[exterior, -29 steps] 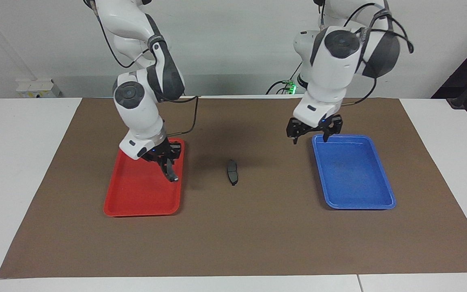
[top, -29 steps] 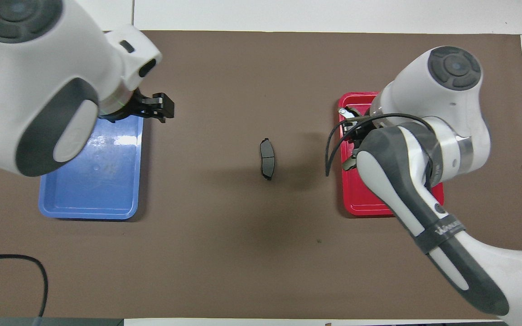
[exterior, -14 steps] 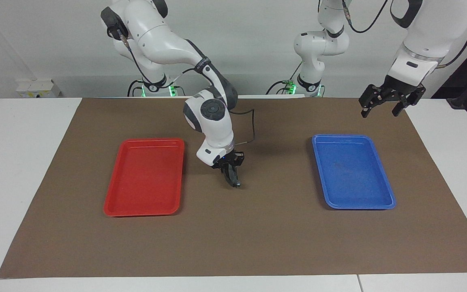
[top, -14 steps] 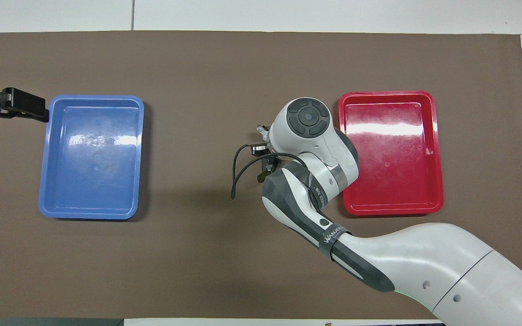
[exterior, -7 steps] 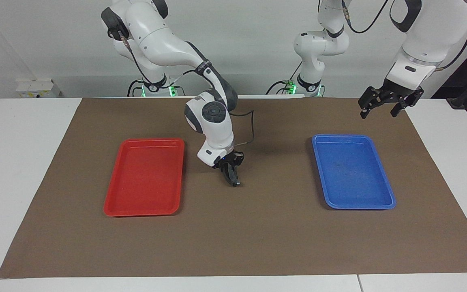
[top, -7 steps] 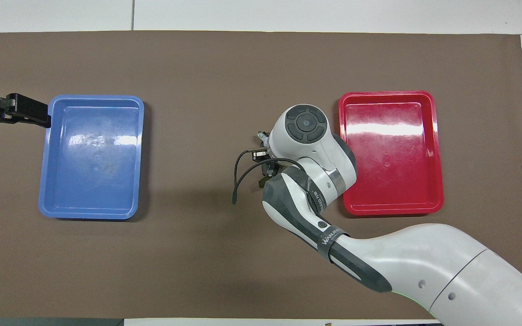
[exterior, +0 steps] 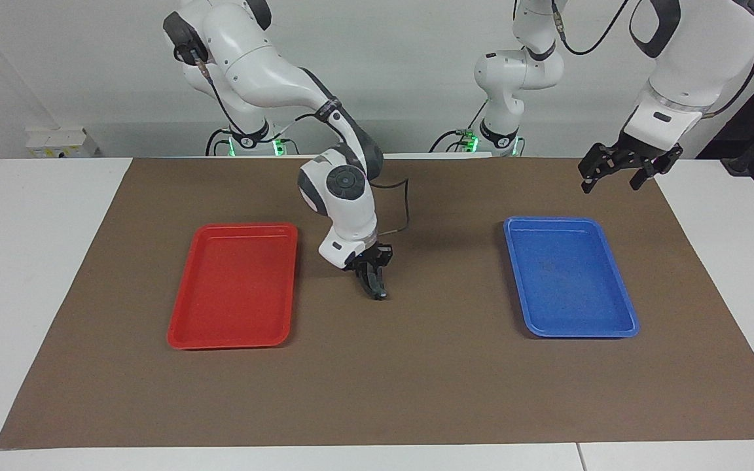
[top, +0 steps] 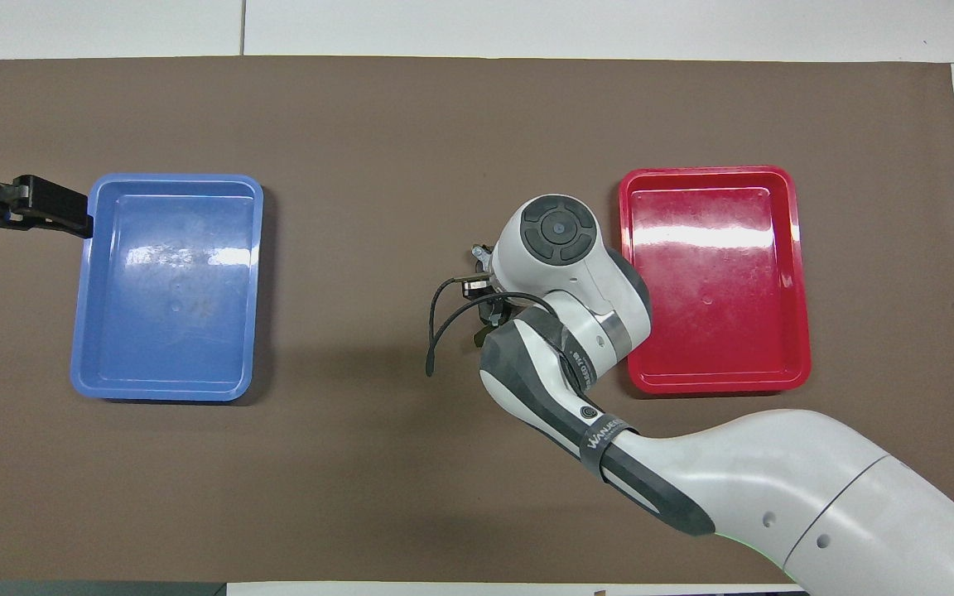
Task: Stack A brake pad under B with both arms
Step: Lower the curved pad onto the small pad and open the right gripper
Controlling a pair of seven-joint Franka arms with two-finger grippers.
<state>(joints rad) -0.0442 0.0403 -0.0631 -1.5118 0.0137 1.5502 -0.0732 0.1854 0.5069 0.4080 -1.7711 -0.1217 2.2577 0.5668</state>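
My right gripper (exterior: 376,288) is low at the middle of the brown mat, between the two trays. Its fingers point down and are shut on a dark pad (exterior: 379,292), which I take to be B. It touches or nearly touches the mat where the short pad A lay. A is hidden under the gripper, and I cannot tell the two pads apart. In the overhead view the right wrist (top: 558,240) covers that spot. My left gripper (exterior: 620,171) is open and empty in the air, over the mat's edge beside the blue tray; it also shows in the overhead view (top: 63,217).
A red tray (exterior: 233,340) lies toward the right arm's end and a blue tray (exterior: 580,332) toward the left arm's end, with nothing in either. They also show from overhead as the red tray (top: 717,385) and the blue tray (top: 162,393). A black cable (top: 440,323) loops from the right wrist.
My right gripper carried the dark pad from the red tray to the mat's middle and has barely moved since. My left gripper rose from the blue tray's corner to the mat's edge.
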